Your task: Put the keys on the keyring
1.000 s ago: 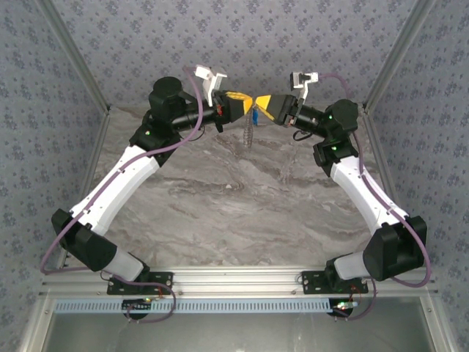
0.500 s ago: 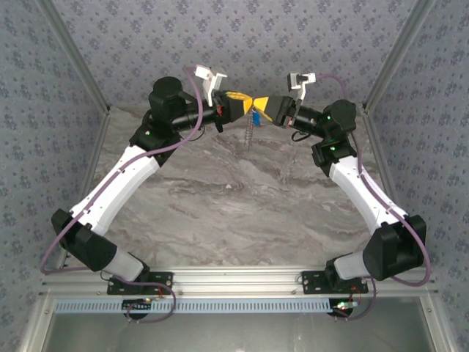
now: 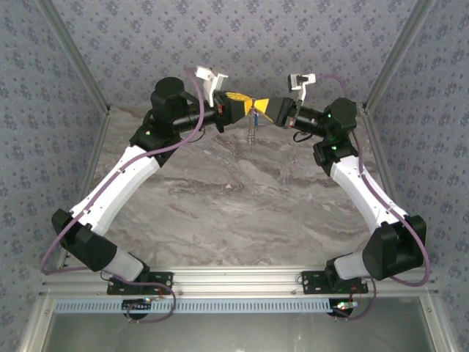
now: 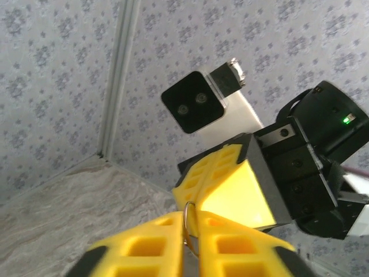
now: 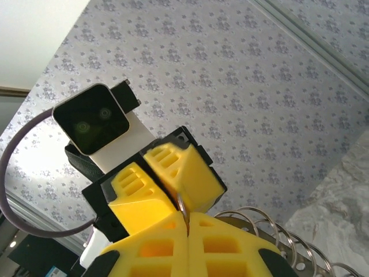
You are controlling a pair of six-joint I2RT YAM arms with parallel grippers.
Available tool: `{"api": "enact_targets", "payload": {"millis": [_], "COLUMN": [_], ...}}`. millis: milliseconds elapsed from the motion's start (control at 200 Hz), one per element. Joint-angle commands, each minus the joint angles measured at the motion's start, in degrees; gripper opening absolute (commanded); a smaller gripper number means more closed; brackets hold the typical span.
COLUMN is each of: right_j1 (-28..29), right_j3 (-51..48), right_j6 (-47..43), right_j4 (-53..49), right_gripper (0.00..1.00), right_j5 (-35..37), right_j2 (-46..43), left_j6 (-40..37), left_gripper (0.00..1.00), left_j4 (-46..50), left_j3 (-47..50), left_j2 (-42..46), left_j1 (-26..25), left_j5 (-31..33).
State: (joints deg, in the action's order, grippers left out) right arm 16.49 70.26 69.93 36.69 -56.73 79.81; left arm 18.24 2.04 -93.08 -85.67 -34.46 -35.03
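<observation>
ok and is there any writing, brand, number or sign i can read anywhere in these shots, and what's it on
No text can be read in any view.
left gripper and right gripper: plain yellow, no print.
wrist camera: black face, no label.
green light: a plain dot, no sign.
wallpaper: a floral pattern, not writing.
small board at the near edge: too small to read.

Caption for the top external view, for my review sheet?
Above the marble table, the left gripper and right gripper meet tip to tip, the keyring dangling between them.
</observation>
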Motion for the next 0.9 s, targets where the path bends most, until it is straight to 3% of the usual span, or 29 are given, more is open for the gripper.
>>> {"api": "enact_targets", "payload": {"millis": [0,185,400,635,894], "right_j1": [-2.1,-3.9,-6.7,-5.9,-2.8], "right_j3": [3.3,8.4,13.8,22.1,30.4], "right_j6": [-9.0,-27.4,-39.3,-50.1,-59.1], "right_j4": [-12.3,-36.7,-50.6,-63.2,-75.8], "right_gripper": [0.0,0.0,0.0,0.0,0.0], "right_j5": [-1.1,-2.3,-2.8,-2.9,-4.0], "right_j2": [-2.3,-3.3,-1.7,1.8,5.7], "left_j6": [-2.5,-4.2,-9.4,-10.1,-7.4], "left_gripper": [0.3,0.53,0.63,0.63,0.56], "left_j4": [4.4,13.4,24.6,28.1,29.0], "left_j3": [-4.8,-10.8,-16.9,-17.0,-17.9], "left_j2": [0.6,-0.8,-3.7,-5.0,-6.9], "left_j1": [1.7,5.5,7.1,8.3,8.2], "left_j5": [0.9,-4.6,-10.0,-14.8,-20.7]}}
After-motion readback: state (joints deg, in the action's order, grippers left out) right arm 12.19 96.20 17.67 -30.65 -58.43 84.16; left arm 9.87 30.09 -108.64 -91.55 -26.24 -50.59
